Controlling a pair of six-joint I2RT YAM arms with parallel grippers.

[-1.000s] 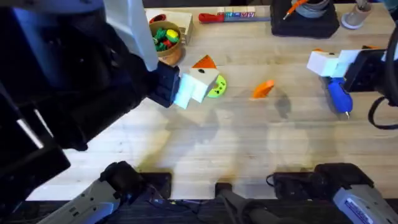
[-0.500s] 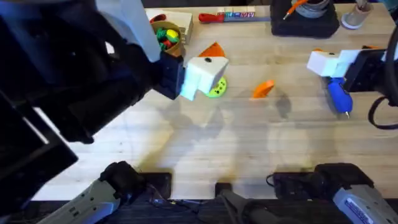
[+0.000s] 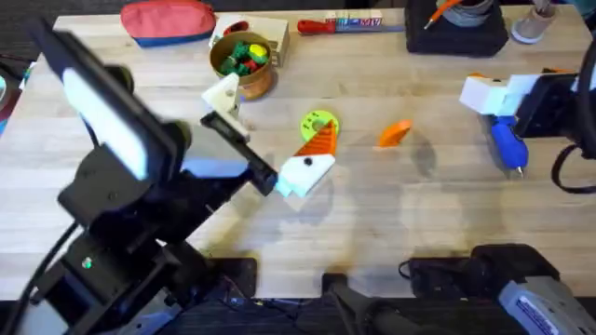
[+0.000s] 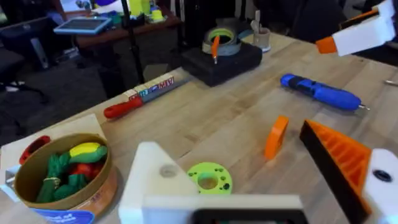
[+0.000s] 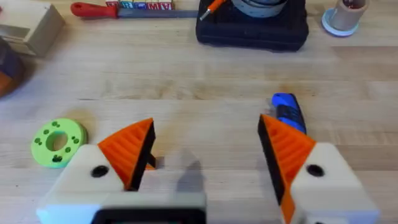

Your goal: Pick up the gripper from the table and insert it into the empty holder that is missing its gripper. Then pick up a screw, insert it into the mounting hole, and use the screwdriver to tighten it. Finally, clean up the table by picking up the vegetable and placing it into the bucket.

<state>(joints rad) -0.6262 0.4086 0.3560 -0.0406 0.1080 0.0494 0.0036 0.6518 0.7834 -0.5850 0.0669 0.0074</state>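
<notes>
The loose orange gripper [image 3: 394, 132] [image 4: 276, 137] lies on the table right of centre. My left gripper [image 3: 270, 128] [image 4: 249, 165] stands open over the table's middle. One of its fingers is the finless white holder [image 3: 223, 94] [image 4: 155, 183], with its mounting hole [image 4: 168, 171]. The other finger bears an orange fin [image 3: 317, 144]. The blue screwdriver [image 3: 507, 144] [image 5: 286, 107] lies at the right, just beside my open right gripper [image 3: 512, 82] [image 5: 205, 134]. The tan bucket [image 3: 244, 79] [image 4: 81, 199] holds green, red and yellow toy pieces. The screw and the vegetable are out of view.
A bright green disc [image 3: 318, 124] [image 5: 56, 142] lies between the left gripper's fingers. At the back are a red pouch [image 3: 168, 20], a red-handled tool [image 3: 340, 24] and a black box [image 3: 456, 33]. Bare wood lies in front of the orange gripper.
My left arm has dropped away from under the camera, uncovering the table's back left. Its fingers now show spread wide around the green disc. The right arm has not moved.
</notes>
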